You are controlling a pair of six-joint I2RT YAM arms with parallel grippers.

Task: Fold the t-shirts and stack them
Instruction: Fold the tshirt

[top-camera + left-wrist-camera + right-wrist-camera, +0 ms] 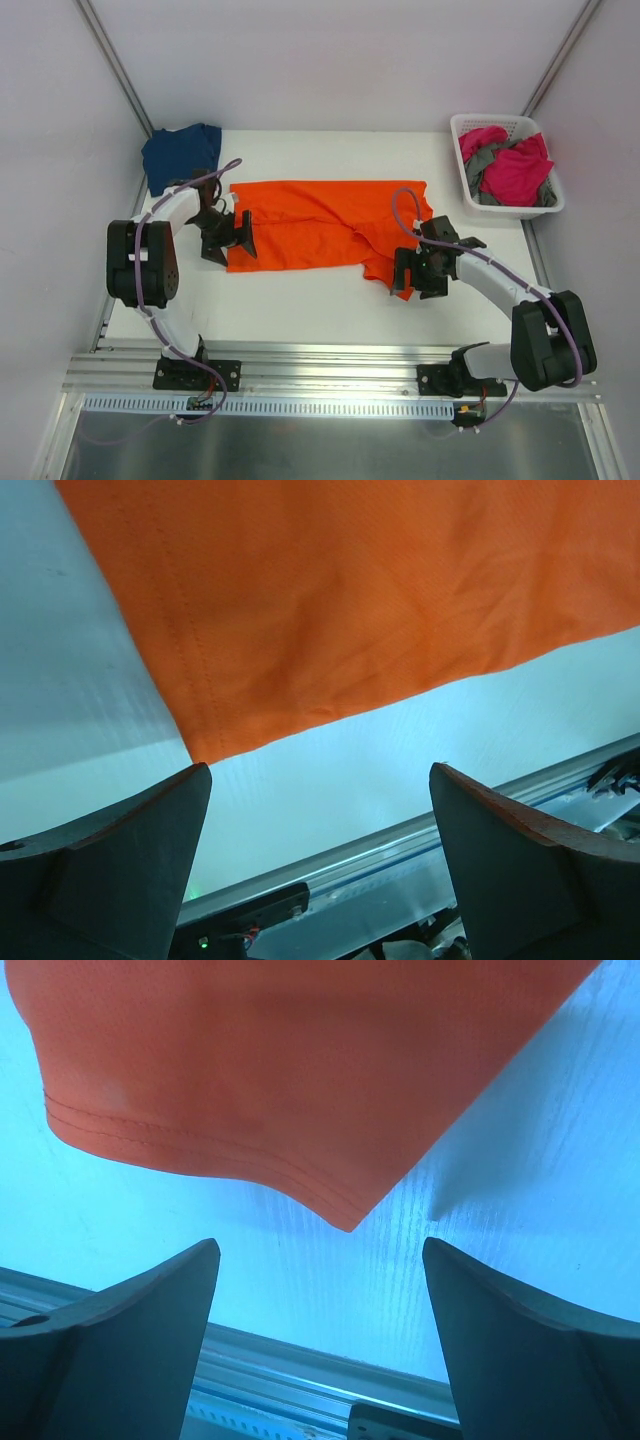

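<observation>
- Broadly, the white table point(330, 300) carries the orange t-shirt point(310, 235), spread across its middle.
- Basket point(462, 150), far right, holds pink and grey shirts point(520, 170).
- Navy t-shirt point(180, 152) lies folded at the far left.
- Left gripper point(320, 780) and right gripper point(320, 1250) are both spread and empty at the orange hem corners.

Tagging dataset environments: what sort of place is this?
Probably a lab test cell, not a home: plain white enclosure walls, a white tabletop, and an aluminium mounting rail along the near edge.
</observation>
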